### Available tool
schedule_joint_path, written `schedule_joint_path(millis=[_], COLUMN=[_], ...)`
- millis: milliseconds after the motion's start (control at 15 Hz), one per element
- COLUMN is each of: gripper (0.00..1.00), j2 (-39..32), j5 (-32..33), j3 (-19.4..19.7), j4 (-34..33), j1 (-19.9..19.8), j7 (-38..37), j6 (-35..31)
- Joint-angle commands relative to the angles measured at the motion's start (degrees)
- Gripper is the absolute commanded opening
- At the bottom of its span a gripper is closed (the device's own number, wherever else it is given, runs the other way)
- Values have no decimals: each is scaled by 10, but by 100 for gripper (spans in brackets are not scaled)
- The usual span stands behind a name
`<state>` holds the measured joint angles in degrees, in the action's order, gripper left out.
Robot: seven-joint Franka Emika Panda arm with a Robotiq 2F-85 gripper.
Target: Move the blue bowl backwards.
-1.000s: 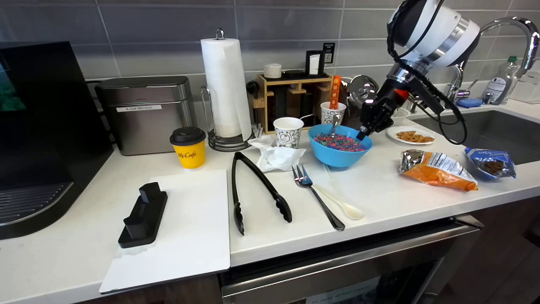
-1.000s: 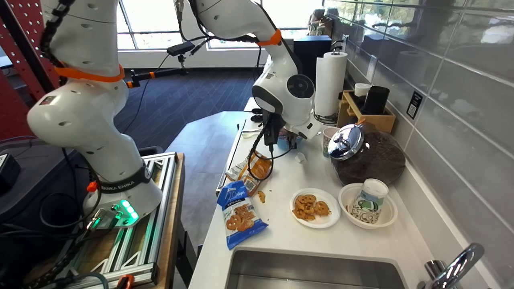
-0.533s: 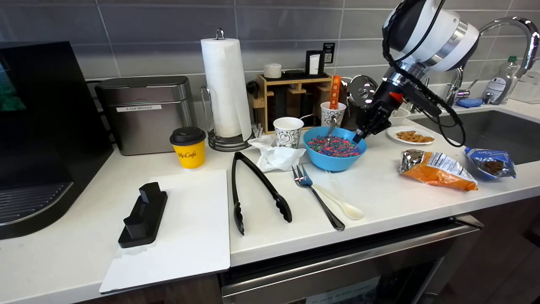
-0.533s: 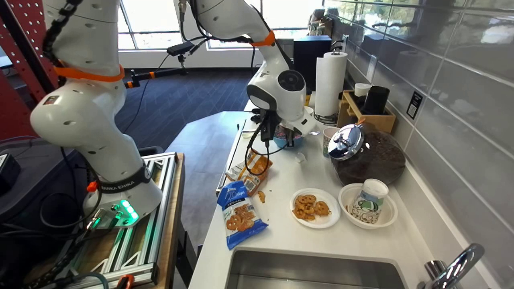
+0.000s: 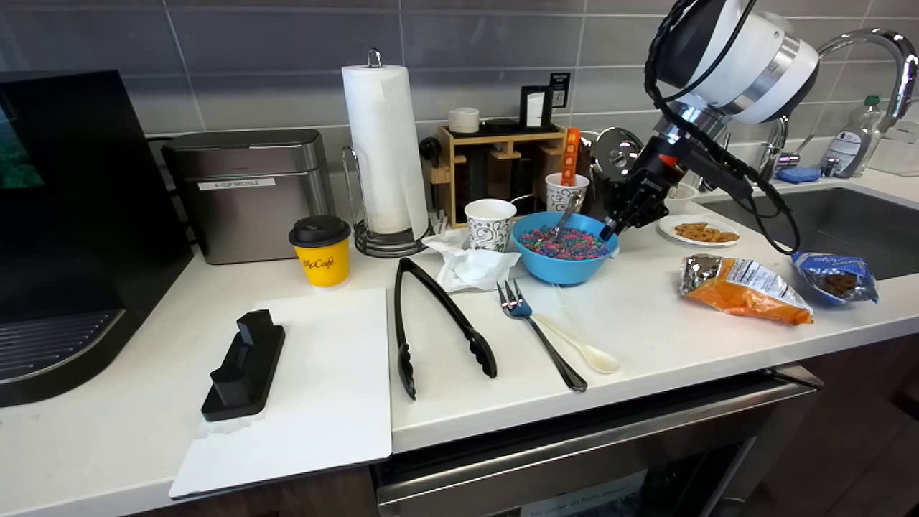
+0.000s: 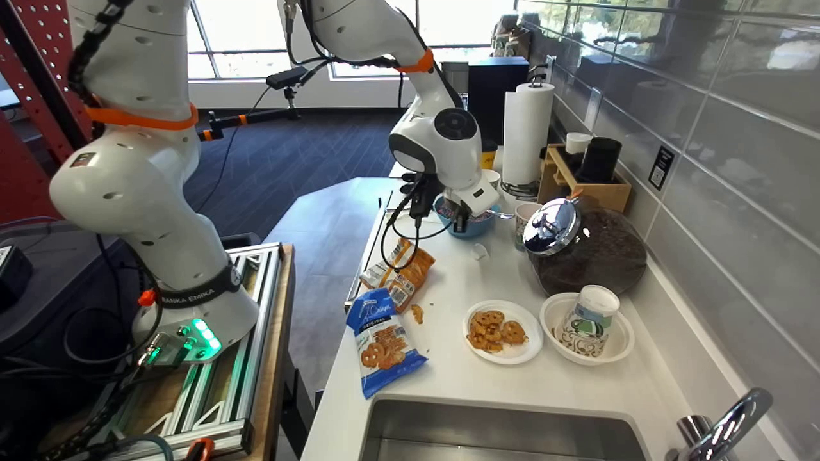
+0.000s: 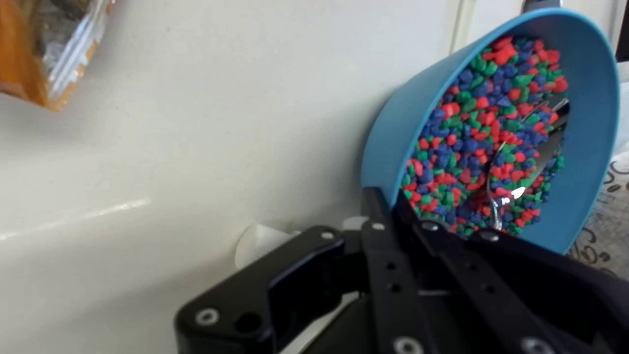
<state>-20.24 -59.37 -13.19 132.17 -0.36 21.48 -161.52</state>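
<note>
Gripper point(image 7: 387, 194) clamped on blue bowl point(image 5: 560, 271); wrist cam shows 1 finger outside rim, 1 inside. Bowl w/ colored bits point(image 7: 476, 132) & metal utensil point(image 5: 567, 214) leaning in it; can't tell if base touches counter point(image 5: 646, 345). Paper cup point(image 5: 490, 230) & crumpled napkin point(image 5: 477, 269) just beside bowl. Fork point(image 5: 545, 339) + cream spoon point(image 5: 597, 358) btwn bowl & front edge. Orange bag point(image 5: 754, 291), blue bag point(image 6: 384, 339), plate point(image 6: 512, 351) w/ pretzels point(image 6: 490, 330) apart from bowl.

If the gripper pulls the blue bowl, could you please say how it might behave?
The bowl is probably stiff: it looks round though the gripper pinches one edge. That single hold may let it tilt. Loose-looking coloured bits could shift, and the leaning utensil might swing.
</note>
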Motion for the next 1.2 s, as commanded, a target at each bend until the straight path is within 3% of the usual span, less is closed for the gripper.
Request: schedule_joint_path(millis=[0,600,1133], gripper=[1,1,1], j2=[35,26,-10], j5=[-44,-156,-183], j3=[-9,-36,-62], j4=[13,5,-8], j1=[-2,4,34], j7=[-40,-110,-160], j6=[-7,-100,-192])
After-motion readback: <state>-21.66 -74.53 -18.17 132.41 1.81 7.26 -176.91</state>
